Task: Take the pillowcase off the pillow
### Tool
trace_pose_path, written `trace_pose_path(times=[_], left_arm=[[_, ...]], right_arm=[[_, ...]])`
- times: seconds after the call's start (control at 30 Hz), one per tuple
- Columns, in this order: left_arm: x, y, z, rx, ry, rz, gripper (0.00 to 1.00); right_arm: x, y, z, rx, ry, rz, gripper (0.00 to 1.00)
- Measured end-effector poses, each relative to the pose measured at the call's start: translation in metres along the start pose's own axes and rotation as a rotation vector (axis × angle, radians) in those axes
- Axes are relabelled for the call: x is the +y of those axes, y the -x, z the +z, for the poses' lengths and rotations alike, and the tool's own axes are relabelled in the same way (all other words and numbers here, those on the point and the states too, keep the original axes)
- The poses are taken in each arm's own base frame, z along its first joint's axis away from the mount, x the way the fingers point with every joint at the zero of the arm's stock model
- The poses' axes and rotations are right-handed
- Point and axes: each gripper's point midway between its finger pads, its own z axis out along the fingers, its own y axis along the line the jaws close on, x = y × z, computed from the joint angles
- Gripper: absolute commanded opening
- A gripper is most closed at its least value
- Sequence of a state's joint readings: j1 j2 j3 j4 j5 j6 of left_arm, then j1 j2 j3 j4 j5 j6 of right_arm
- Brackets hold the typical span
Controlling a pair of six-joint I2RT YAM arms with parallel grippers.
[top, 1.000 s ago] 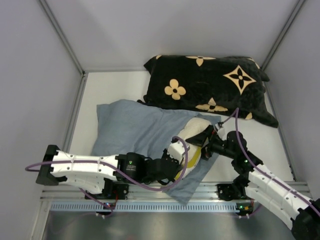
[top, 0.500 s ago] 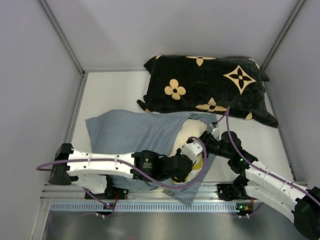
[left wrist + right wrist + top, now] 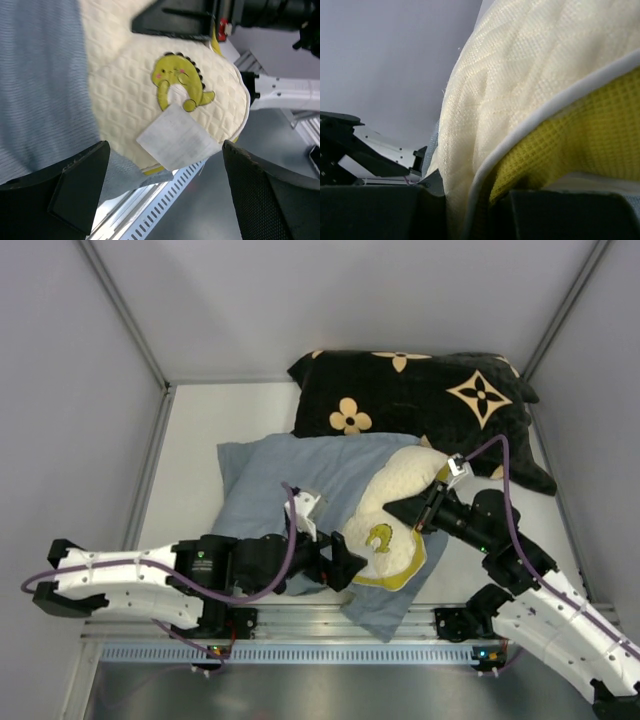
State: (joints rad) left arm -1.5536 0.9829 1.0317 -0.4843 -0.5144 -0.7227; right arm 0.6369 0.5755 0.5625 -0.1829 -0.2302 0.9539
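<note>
Grey walls box in the white table [image 3: 190, 430], with a black cushion [image 3: 420, 405] lying well beyond both my tools. Over the last second the roles have swapped. My left gripper [image 3: 167, 165] has let go, and its fingers now stand spread wide with nothing caught between them. My right gripper [image 3: 470, 210] has closed down and is pinching the pillow [image 3: 395, 505] by its yellow-piped edge.

The pillow has come a good way further out. Its cream face, green emblem [image 3: 177, 82] and white tag [image 3: 177, 140] lie bare directly ahead of the open left fingers. Much of the pillow still sits in the case [image 3: 280, 475], which lies bunched beside and beyond the left gripper.

I judge the pull not yet well past halfway. The right side now owns the pillow, and the left is free to take a fresh hold on the case and draw against it.

My left arm lies low along the near edge, wrist aimed at the pillow. My right arm reaches in with its elbow raised, its nose at the pillow's near edge, facing the left gripper across the pillow.
</note>
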Motion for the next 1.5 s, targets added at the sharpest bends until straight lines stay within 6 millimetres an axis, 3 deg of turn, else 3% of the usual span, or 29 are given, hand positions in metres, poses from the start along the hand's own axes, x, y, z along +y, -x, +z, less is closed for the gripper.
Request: trace_pose_path(times=[0.1,0.2,0.3,0.43,0.53,0.7,0.83,1.17,1.5], left_arm=[[0.011,0.019,-0.011,-0.065,0.043,-0.026,0.99],[0.016,0.028,-0.005,-0.075,0.114,-0.002,0.99],[0.031,0.034,0.020,-0.035,0.195,0.026,0.96],[0.083,0.038,0.063,0.052,0.346,0.041,0.92],[0.094,0.029,0.080,0.127,0.365,0.081,0.89],[0.089,0.023,0.096,0.195,0.316,0.118,0.80],[0.084,0.019,0.100,0.215,0.279,0.116,0.79],[0.070,0.017,0.087,0.137,0.143,0.049,0.73],[0.052,0.024,0.096,0.100,0.059,-0.001,0.77]], right_arm=[[0.002,0.001,-0.006,0.002,0.010,-0.072,0.00],[-0.003,-0.010,-0.010,0.049,0.017,-0.126,0.00],[-0.009,-0.025,-0.020,0.084,0.045,-0.174,0.00],[-0.016,-0.042,-0.037,0.113,0.082,-0.217,0.00],[-0.016,-0.047,-0.047,0.117,0.101,-0.231,0.00],[-0.016,-0.052,-0.055,0.128,0.107,-0.232,0.00],[-0.018,-0.054,-0.056,0.138,0.100,-0.228,0.00],[-0.019,-0.055,-0.056,0.144,0.098,-0.226,0.00],[-0.019,-0.055,-0.056,0.144,0.099,-0.225,0.00]])
